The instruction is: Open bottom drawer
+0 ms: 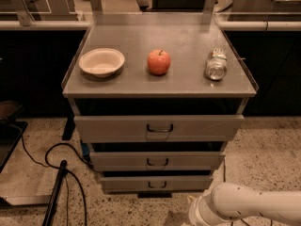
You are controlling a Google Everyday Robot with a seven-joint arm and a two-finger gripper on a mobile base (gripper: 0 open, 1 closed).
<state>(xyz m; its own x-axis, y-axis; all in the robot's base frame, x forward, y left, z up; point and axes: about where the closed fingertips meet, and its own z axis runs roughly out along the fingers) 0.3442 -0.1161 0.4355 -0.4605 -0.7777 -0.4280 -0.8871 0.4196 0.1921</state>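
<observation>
The bottom drawer (127, 183) is the narrowest grey metal front of three, low on the cabinet, and it is closed. A small dark loop handle (157, 184) sits at its centre. Above it are the middle drawer (122, 161) and the wide top drawer (113, 127), both closed. A white arm segment (244, 207) reaches in at the bottom right, just right of and below the bottom drawer. My gripper is just in view at the lower edge of the frame.
On the cabinet top (160, 86) stand a white bowl (101, 62), a red apple (159, 62) and a lying can (216, 65). Black cables (56, 157) and a dark pole (55, 192) lie on the speckled floor at the left.
</observation>
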